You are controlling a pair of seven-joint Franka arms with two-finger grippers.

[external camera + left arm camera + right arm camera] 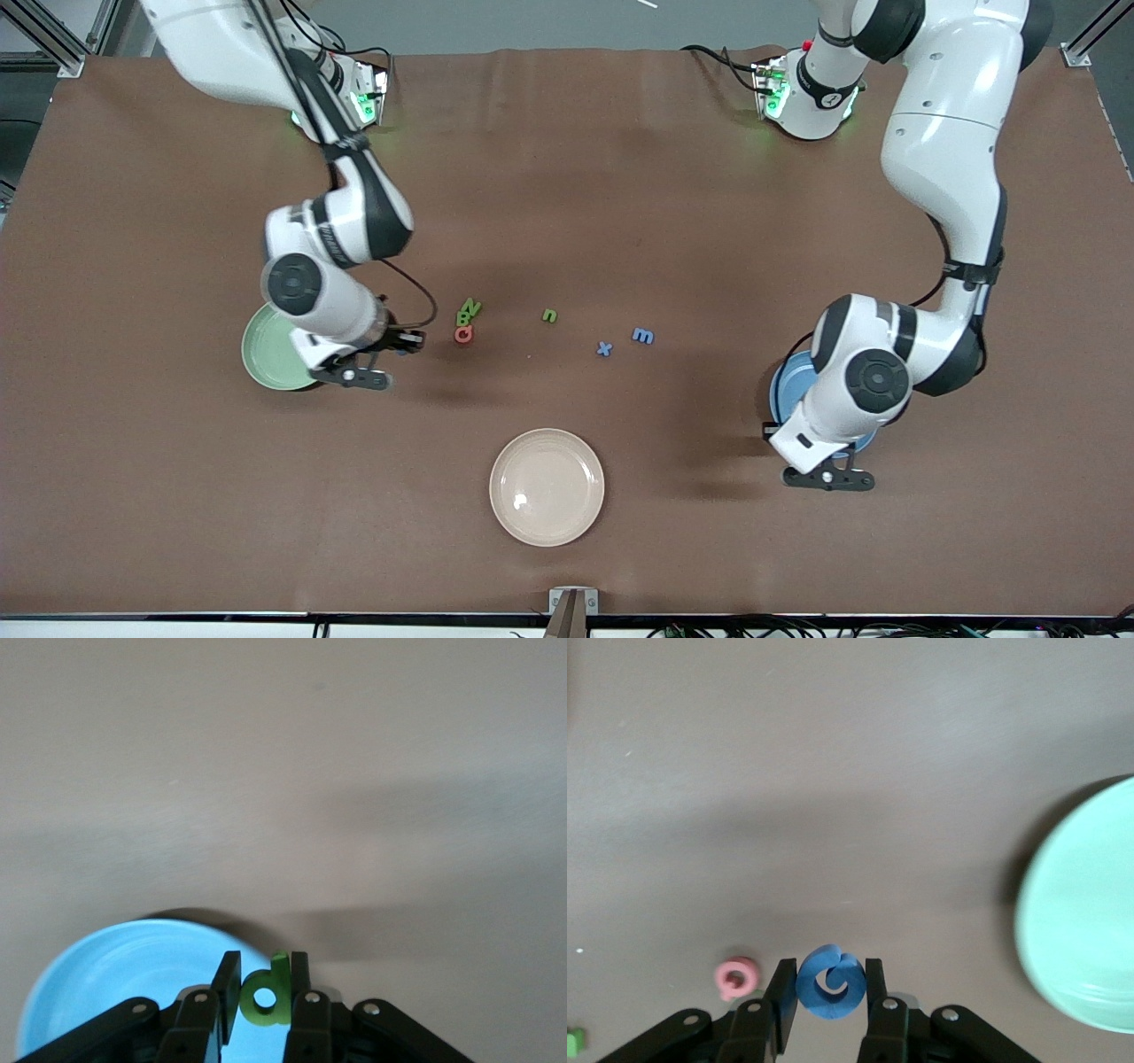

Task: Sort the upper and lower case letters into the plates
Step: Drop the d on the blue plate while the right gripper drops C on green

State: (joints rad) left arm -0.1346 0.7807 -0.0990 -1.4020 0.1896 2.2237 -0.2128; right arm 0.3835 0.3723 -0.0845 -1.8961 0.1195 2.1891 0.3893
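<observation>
My right gripper (830, 988) is shut on the blue G (830, 982), over the table between the pale green plate (266, 354) and the red round capital (462, 334). My left gripper (264, 988) is shut on the green p (266, 997), over the rim of the blue plate (787, 390). Green N (472, 307) and B (463, 318) lie touching just above the red capital. Green n (549, 315), blue x (604, 349) and blue m (642, 336) lie spread toward the left arm's end. In the front view the left arm hides most of the blue plate.
A cream-beige plate (547, 486) sits nearer the front camera than the letters, at the table's middle. The brown table mat (567, 177) is bare between the letters and the arm bases.
</observation>
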